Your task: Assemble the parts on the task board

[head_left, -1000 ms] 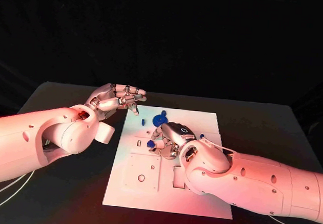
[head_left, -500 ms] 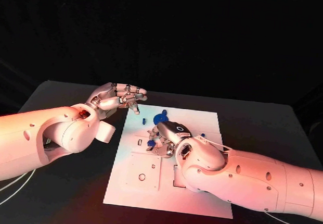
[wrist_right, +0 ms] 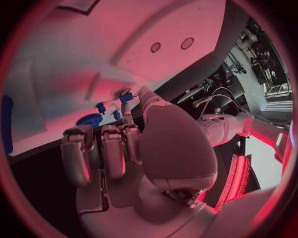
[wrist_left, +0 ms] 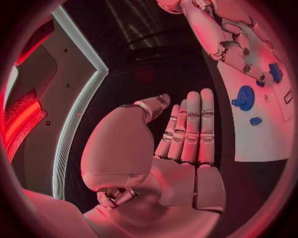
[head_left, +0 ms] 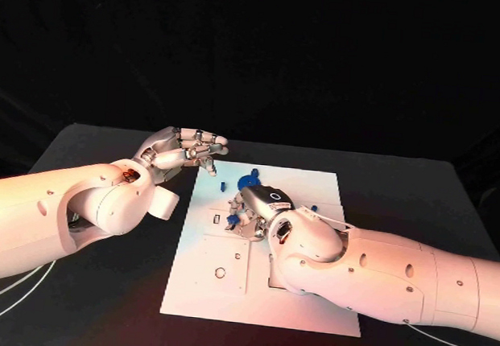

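- White task board (head_left: 310, 307) lies lengthwise down the middle of the black bench (head_left: 88, 152), its far edge short of the bench's far edge, with bare dark surface open to the left, right and far sides.
- The near half of the board is bare plate with cut-outs, partly covered on the right by the right arm (head_left: 394, 277); the left arm (head_left: 49, 214) crosses the bench's left side and stops just off the board's far-left corner.
- A round blue part (head_left: 247, 182) sits near the far edge of the board, with smaller blue parts (wrist_left: 255, 121) beside it; in the left wrist view they lie apart from one another.
- The right hand (head_left: 259, 214) is above the board's middle, just near of the round blue part, fingers bent toward the plate around a small blue part (head_left: 235, 219); the right wrist view shows the fingertips (wrist_right: 126, 119) at that small blue piece (wrist_right: 126, 97), but whether they pinch it or merely touch it cannot be told.
- The left hand (head_left: 182, 151) hovers at the board's far-left corner, palm empty, fingers close together and lightly curled, holding nothing; the left wrist view shows them nearly straight (wrist_left: 189, 129).
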